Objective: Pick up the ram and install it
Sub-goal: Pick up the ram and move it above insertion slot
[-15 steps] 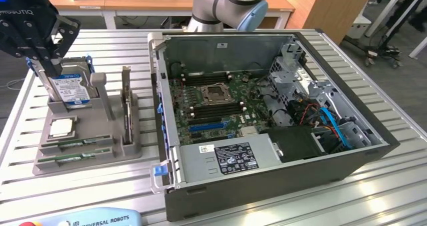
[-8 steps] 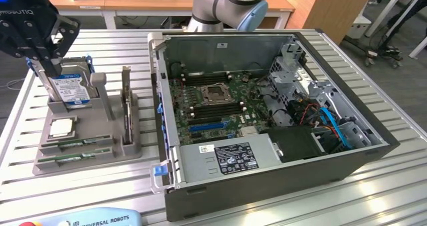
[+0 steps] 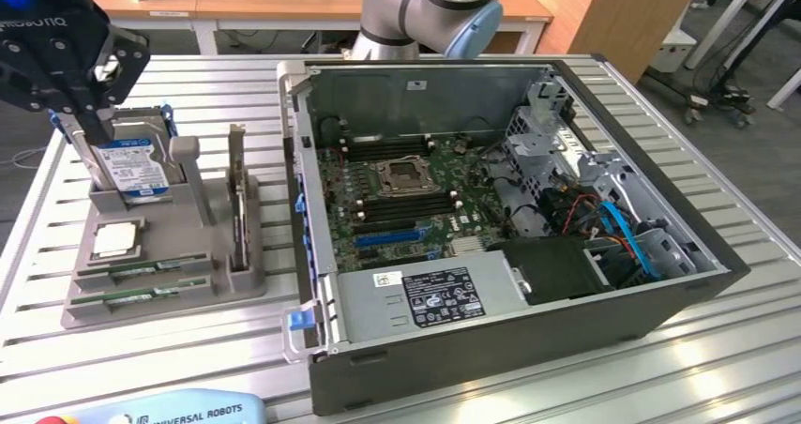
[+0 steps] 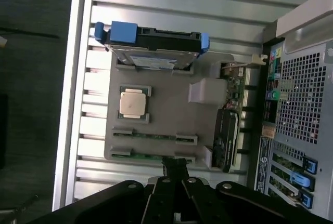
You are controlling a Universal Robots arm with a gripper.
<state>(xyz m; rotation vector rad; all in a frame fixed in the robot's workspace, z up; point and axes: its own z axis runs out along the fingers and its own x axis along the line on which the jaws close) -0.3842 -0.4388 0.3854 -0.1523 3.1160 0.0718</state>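
Two ram sticks stand on their long edges in slots at the front of a grey holder (image 3: 175, 246): one ram (image 3: 141, 272) (image 4: 151, 135), and a second ram (image 3: 138, 295) (image 4: 143, 156) just in front of it. Both are thin green boards. My black gripper (image 3: 82, 131) (image 4: 174, 168) hangs high above the holder, shut, with nothing between its fingers. In the wrist view its fingertips line up over the end of the nearer ram stick, well above it. The open computer case (image 3: 501, 335) stands at the exterior view's right, its motherboard (image 3: 400, 185) facing up.
The holder also carries a blue-labelled hard drive (image 3: 131, 166) (image 4: 153, 50) standing upright, a square silver processor (image 3: 113, 239) (image 4: 131, 103) and an upright card (image 3: 235, 199) (image 4: 227, 130). All rest on a slatted metal table (image 3: 701, 358). A teach pendant (image 3: 150, 410) lies at the front edge.
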